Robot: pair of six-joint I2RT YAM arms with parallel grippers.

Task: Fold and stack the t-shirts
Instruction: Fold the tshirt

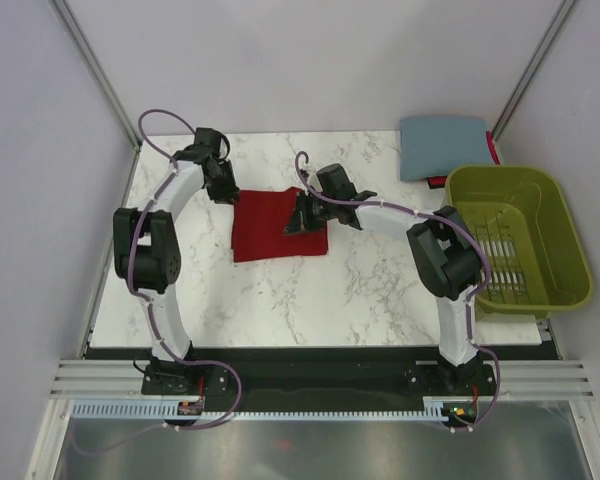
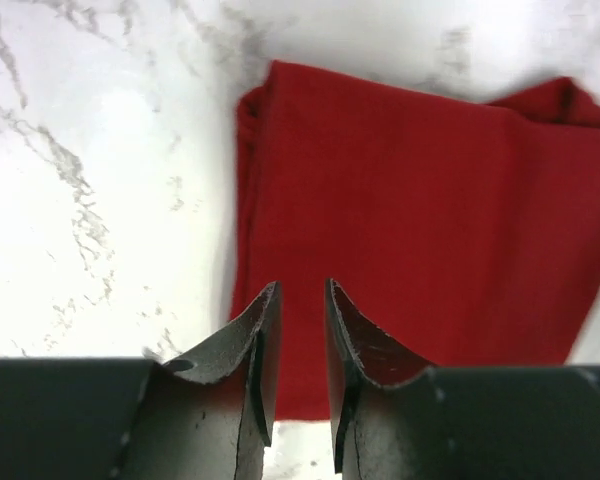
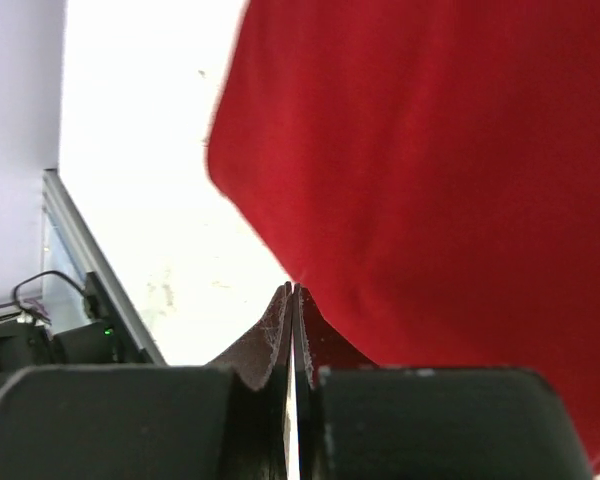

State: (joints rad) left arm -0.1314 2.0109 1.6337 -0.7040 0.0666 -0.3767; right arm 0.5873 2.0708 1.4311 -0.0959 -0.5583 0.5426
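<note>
The dark red t-shirt (image 1: 275,228) lies folded into a rectangle at mid-table. A slate blue-grey t-shirt (image 1: 442,146) lies folded at the back right. My left gripper (image 1: 226,190) hovers over the red shirt's far left corner. Its jaws stand a little apart with nothing between them, and red cloth (image 2: 410,210) shows beyond the left gripper (image 2: 300,290). My right gripper (image 1: 298,216) is over the red shirt's right part. In the right wrist view the right gripper (image 3: 293,290) is shut, its tips meeting on the edge of the red cloth (image 3: 430,170).
An olive-green slatted basket (image 1: 570,262) stands at the right edge, beside the right arm's elbow. A strip of red (image 1: 494,148) pokes out from under the blue-grey shirt. Bare marble (image 1: 280,300) runs from the red shirt to the arm bases.
</note>
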